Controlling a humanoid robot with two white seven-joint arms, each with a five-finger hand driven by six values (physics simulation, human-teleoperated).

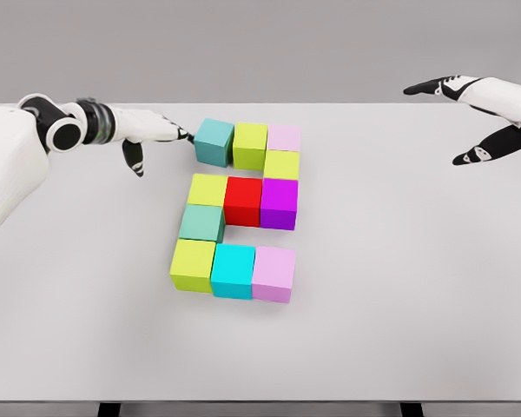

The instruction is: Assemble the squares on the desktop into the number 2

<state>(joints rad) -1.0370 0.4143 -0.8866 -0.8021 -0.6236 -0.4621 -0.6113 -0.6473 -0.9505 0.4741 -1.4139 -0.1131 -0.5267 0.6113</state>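
**Left fingertips at the teal cube**

The left hand point(152, 135), upper left of the frame, is spread and grasps nothing; its fingertips point(184, 135) meet the top-left teal cube point(214, 142). The right hand point(473, 117), upper right, hangs released above the table point(417, 261). The cubes point(239, 213) sit mid-frame, forming a 2. Grey table, grey wall; no writing shows.

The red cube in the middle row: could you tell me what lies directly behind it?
Behind the red cube is a bare strip of table, then the lime cube of the top row. Nothing there looks covered.
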